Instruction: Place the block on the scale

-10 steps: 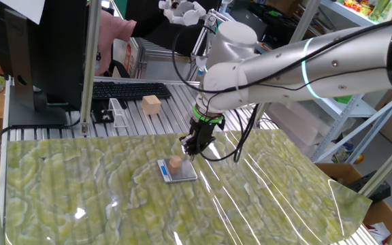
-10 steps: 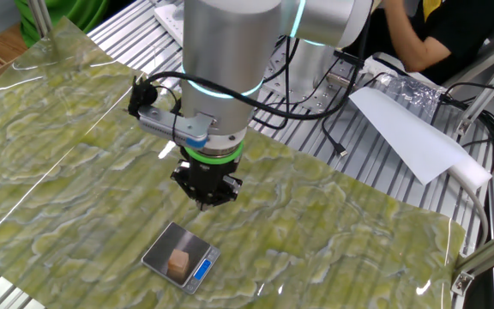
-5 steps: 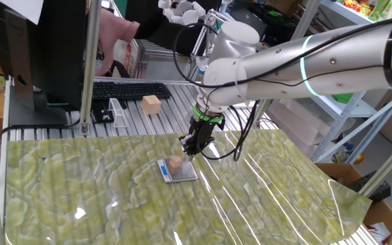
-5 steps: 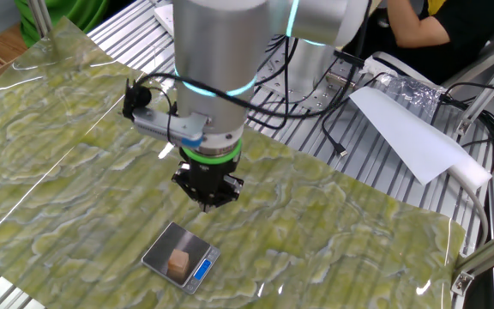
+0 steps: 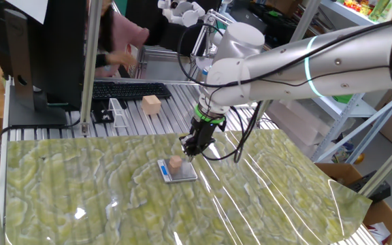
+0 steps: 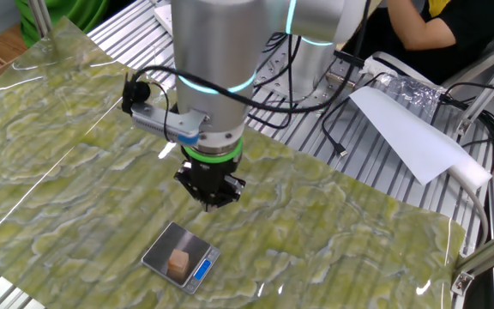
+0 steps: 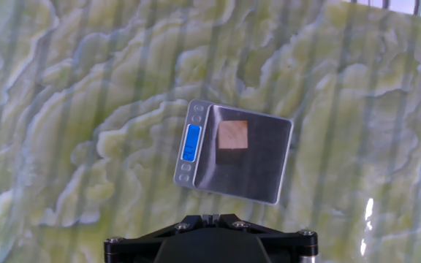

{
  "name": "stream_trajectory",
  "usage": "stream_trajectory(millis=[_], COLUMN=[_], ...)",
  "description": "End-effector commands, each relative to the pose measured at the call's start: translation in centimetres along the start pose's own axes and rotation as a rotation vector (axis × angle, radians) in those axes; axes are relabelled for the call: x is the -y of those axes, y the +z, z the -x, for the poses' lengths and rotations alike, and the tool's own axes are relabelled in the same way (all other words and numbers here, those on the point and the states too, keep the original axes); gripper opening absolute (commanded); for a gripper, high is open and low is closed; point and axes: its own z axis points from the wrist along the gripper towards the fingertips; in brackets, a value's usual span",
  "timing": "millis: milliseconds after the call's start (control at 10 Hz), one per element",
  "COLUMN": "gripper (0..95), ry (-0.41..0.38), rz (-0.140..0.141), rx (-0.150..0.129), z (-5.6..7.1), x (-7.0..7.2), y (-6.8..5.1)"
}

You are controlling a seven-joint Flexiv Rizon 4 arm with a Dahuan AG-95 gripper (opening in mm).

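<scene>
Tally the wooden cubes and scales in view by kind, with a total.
Tiny tan block, resting on the scale's plate: 1
Larger pale wooden cube, on the slatted surface beside the keyboard: 1
Pocket scale: 1
Total: 3

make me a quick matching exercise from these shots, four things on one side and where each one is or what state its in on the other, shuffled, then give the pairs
Things
1. block
2. scale
3. gripper
4. larger pale cube

Place or state
A. on the slatted metal surface near the keyboard
B. shut, holding nothing, above the green mat
C. lying flat on the green mat
D. resting on the dark plate

Pairs: 1-D, 2-C, 3-B, 4-A
</scene>
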Motion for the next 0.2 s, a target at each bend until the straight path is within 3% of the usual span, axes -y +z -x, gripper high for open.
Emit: stream_trajectory(millis=[100, 200], gripper=[0.0, 0.0], ry=[0.013, 0.021], rz=[-0.003, -0.001], rx=[-0.032, -0.041], z=[-0.30, -0.35], x=[-0.33, -0.45], y=[0.08, 0.12])
